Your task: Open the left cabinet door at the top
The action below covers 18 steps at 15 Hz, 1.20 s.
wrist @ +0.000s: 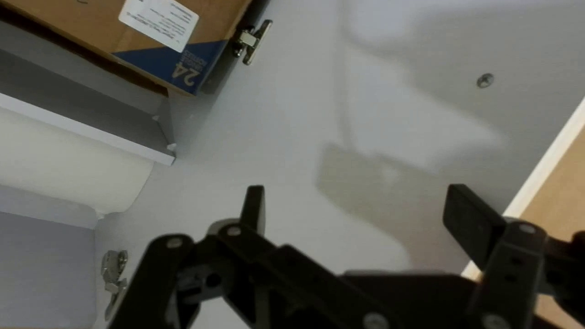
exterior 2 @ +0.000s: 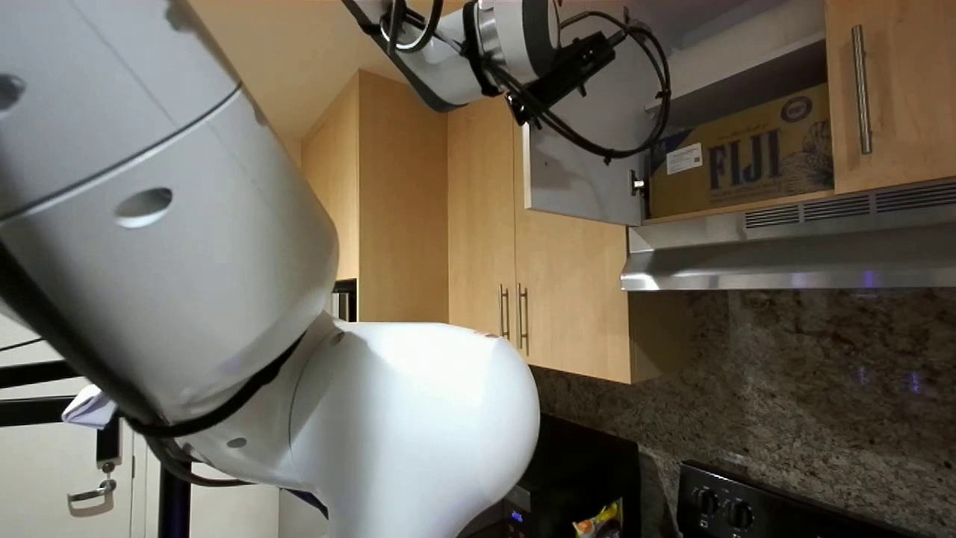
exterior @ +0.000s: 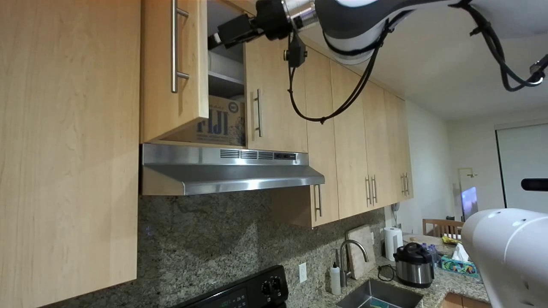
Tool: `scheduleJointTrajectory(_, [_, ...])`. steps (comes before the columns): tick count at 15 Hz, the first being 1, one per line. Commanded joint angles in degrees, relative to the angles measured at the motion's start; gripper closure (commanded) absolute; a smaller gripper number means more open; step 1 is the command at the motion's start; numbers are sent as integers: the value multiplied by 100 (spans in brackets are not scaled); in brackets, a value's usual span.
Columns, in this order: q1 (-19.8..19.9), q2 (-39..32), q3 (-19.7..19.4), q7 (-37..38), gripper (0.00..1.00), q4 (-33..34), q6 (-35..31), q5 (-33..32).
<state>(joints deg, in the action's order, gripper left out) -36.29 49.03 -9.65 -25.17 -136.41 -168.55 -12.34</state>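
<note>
The left cabinet door (exterior: 192, 64) stands swung open above the range hood. Its vertical steel bar handle (exterior: 174, 47) faces away from the cabinet. In an exterior view its grey inner face (exterior 2: 590, 175) shows, and this face also fills much of the wrist view (wrist: 283, 137). My gripper (exterior: 217, 39) is at the inner side of the door, near its free edge, high up. In the wrist view the gripper (wrist: 358, 201) has its fingers wide apart with nothing between them. The door's free edge runs behind the right finger. I cannot tell whether a finger touches the door.
The twin door (exterior: 276, 98) is shut beside the opening. A FIJI carton (exterior: 222, 122) stands inside the cabinet below a shelf (exterior: 226, 78). The steel range hood (exterior: 231, 171) juts out underneath. Longer doors (exterior 2: 567, 291) flank it. Cables hang loosely from my arm.
</note>
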Motion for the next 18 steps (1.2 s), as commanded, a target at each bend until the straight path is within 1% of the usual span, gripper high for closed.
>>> scheduleJointTrajectory(1, [-378, -43, -55, -367, 0, 73, 175, 146])
scheduleJointTrajectory(2, [-381, -66, -55, -358, 0, 94, 143, 123])
scheduleJointTrajectory(3, [-297, -95, -44, -304, 0, 120, 104, 98])
scheduleJointTrajectory(4, [-254, -109, -100, -269, 0, 170, 203, 126])
scheduleJointTrajectory(7, [-245, -165, -472, -200, 0, 297, 261, 357])
scheduleJointTrajectory(10, [-142, -231, -824, -115, 0, 404, 332, 608])
scheduleJointTrajectory(13, [440, -560, -1024, 33, 0, 424, 726, 728])
scheduleJointTrajectory(15, [814, -864, -1155, -25, 0, 354, 852, 801])
scheduleJointTrajectory(17, [1240, -1239, -1201, -27, 0, 248, 895, 870])
scheduleJointTrajectory(18, [1477, -1446, -1151, 18, 0, 211, 920, 869])
